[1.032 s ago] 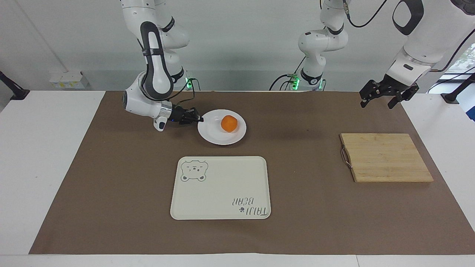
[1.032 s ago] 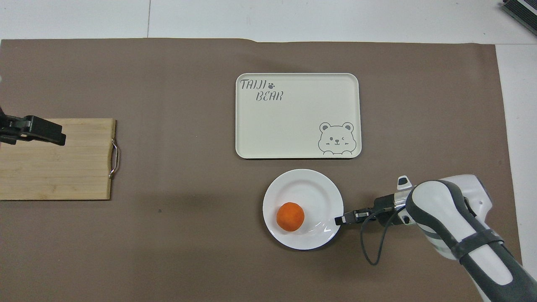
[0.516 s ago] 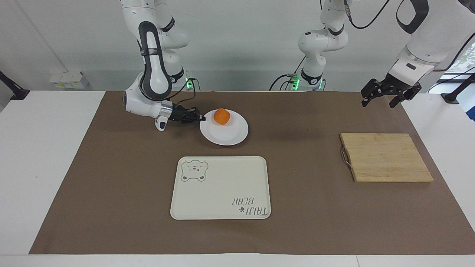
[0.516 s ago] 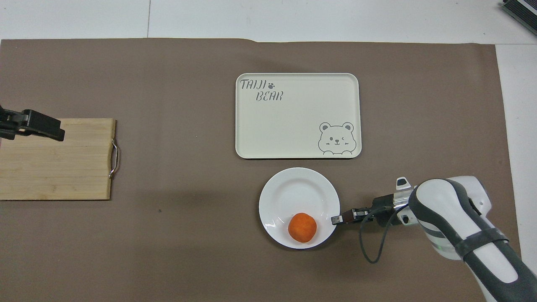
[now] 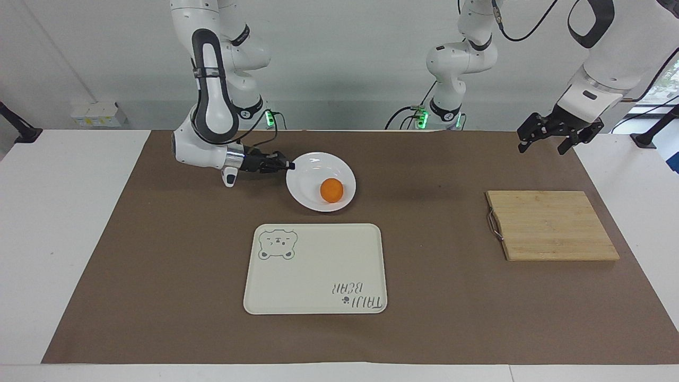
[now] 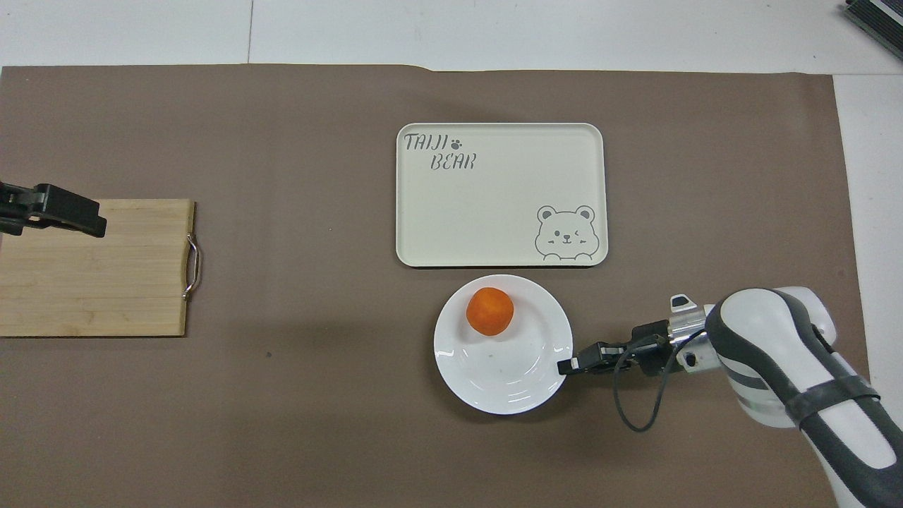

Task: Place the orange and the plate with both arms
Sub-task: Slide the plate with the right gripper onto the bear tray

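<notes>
Orange has rolled across the plate within the last second, from the rim nearer the robots to the rim nearer the tray. The plate, pinched at its edge by the right gripper, now sits tilted and partly lifted. Judgement: the fruit is loose and could roll off during transfer. Plate is glossy, shallow and round; orange is smooth and spherical; tray is matte and rectangular. The left gripper waits above the bench's edge by the wooden board, fingers spread, empty.
</notes>
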Robot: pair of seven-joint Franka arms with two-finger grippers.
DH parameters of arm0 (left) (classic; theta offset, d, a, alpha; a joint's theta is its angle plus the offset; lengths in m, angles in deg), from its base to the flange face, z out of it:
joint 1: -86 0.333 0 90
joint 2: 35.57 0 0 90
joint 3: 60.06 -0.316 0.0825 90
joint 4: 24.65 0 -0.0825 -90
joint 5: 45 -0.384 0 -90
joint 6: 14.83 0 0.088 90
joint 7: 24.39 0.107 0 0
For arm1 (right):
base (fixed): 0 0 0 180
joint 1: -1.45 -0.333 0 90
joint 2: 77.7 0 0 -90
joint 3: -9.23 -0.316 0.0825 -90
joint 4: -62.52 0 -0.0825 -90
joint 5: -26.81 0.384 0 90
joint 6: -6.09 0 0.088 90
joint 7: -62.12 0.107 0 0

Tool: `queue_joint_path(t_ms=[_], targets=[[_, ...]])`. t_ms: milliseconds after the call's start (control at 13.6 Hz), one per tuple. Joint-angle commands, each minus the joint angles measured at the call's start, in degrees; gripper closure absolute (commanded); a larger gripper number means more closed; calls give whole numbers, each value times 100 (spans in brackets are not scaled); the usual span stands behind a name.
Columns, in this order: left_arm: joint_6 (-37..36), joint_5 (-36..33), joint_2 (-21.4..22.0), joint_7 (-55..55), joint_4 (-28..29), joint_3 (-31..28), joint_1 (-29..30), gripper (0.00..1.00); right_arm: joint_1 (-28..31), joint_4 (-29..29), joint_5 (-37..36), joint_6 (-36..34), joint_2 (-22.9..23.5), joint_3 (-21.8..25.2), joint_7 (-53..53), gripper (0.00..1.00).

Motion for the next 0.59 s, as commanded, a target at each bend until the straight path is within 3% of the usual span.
queue_joint_path(t_ms=[0, 516], targets=[[-50, -48, -41, 26, -101, 44, 70, 0, 116, 199, 310, -264, 108, -46, 15, 100], [-50, -48, -33, 26, -101, 44, 70, 0, 168, 849, 644, -623, 433, -37, 41, 100]])
